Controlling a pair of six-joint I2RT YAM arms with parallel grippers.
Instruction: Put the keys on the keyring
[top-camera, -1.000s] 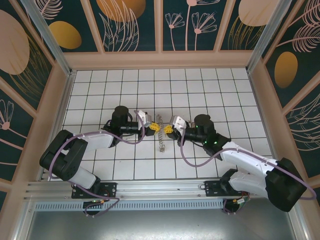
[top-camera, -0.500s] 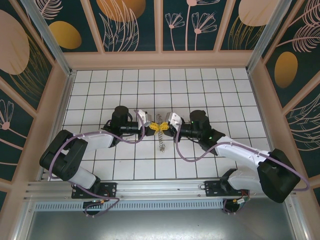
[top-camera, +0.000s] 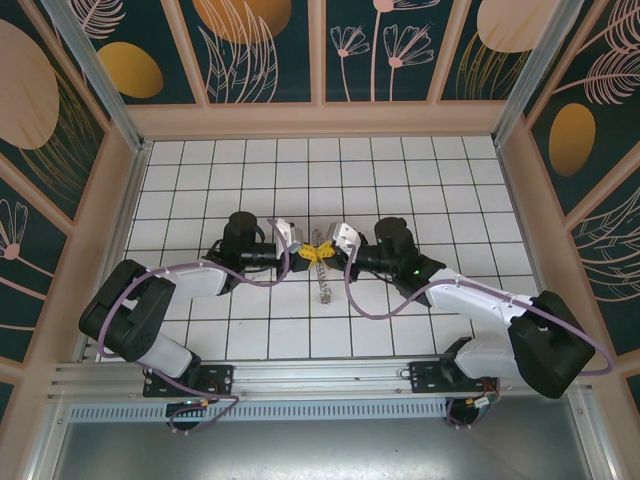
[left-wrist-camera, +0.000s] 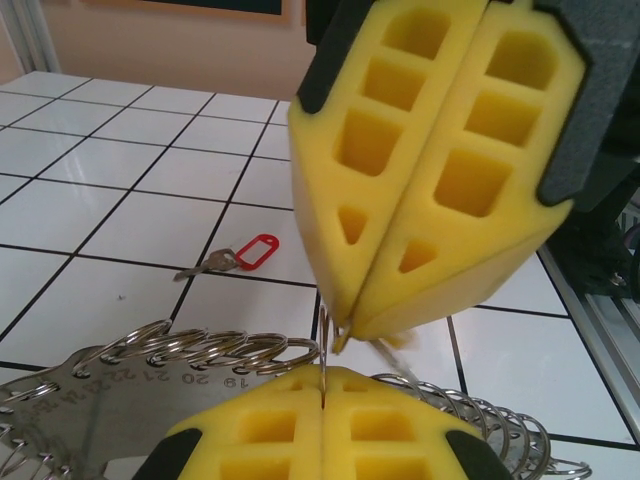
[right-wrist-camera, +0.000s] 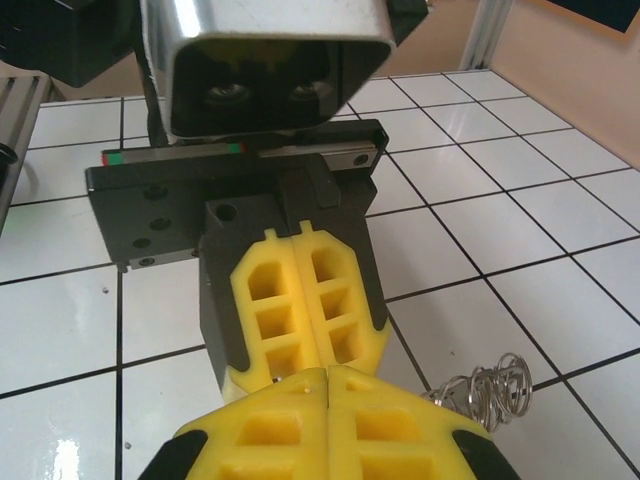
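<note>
Moved inward, my right gripper (top-camera: 331, 252) now meets my left gripper (top-camera: 305, 253), both closed. My left seems to pinch a ring of the keyring (left-wrist-camera: 110, 400); the red-tagged key (left-wrist-camera: 238, 256) lies beyond it.

Bright, even overhead light floods the glossy white tiled table (top-camera: 400, 170), with shadows faint and soft, pale glare on tiles in both wrist views, and the large grey ring-fringed keyring (left-wrist-camera: 100, 400) slightly blurred in the left wrist view.

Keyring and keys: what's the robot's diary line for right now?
left tool shut, pinching keyring | right tool shut, tip facing left tool | red-tag key lying on table
</note>
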